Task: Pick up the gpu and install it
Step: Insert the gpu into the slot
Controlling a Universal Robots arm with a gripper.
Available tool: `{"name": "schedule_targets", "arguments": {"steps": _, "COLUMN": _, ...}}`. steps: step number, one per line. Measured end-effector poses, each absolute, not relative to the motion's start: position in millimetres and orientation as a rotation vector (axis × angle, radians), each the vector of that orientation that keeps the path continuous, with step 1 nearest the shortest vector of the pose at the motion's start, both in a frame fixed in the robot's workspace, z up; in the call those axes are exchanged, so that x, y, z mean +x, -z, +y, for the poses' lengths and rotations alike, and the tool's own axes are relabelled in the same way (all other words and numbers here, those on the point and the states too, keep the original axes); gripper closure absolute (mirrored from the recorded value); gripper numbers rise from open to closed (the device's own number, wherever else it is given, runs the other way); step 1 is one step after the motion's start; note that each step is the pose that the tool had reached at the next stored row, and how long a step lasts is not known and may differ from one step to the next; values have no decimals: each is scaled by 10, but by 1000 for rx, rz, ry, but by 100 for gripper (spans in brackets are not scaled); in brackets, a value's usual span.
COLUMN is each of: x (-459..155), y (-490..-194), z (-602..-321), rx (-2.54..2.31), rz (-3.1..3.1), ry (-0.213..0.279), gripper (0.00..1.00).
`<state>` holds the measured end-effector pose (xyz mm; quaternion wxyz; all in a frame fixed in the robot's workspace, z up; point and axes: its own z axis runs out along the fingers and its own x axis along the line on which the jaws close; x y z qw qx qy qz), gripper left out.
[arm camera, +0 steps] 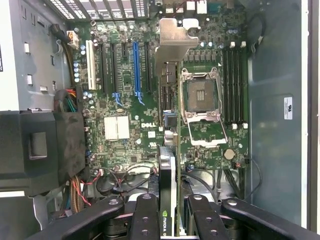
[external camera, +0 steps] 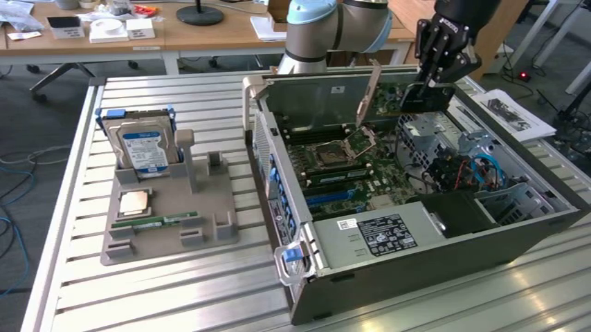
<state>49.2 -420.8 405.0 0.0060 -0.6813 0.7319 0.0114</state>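
My gripper (external camera: 432, 83) hangs over the far right part of the open computer case (external camera: 517, 242), shut on the gpu (external camera: 405, 99). The card hangs edge-down above the motherboard (external camera: 342, 166), and its silver end bracket (external camera: 369, 93) points toward the exterior view's left. In the wrist view the gpu (arm camera: 170, 150) is seen edge-on between my black fingers (arm camera: 147, 215). Its bracket (arm camera: 175, 42) is at the end farthest from them. Beneath it lie the motherboard (arm camera: 120, 127), a blue expansion slot (arm camera: 135, 65) and the CPU socket (arm camera: 202, 95). The card floats above the board, clear of any slot.
On the exterior view's left, a grey holder (external camera: 166, 228) carries a hard drive (external camera: 143, 149), a CPU chip (external camera: 135, 202) and a RAM stick (external camera: 157, 222). Cables and a drive cage (external camera: 461, 159) crowd the case's right side. The slatted metal table (external camera: 185, 297) extends around the case.
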Motion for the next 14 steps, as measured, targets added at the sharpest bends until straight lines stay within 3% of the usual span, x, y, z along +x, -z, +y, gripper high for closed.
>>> {"name": "schedule_targets", "arguments": {"steps": 14, "x": 483, "y": -3941, "z": -4208, "rx": -2130, "rz": 2281, "ry": -24, "gripper": 73}}
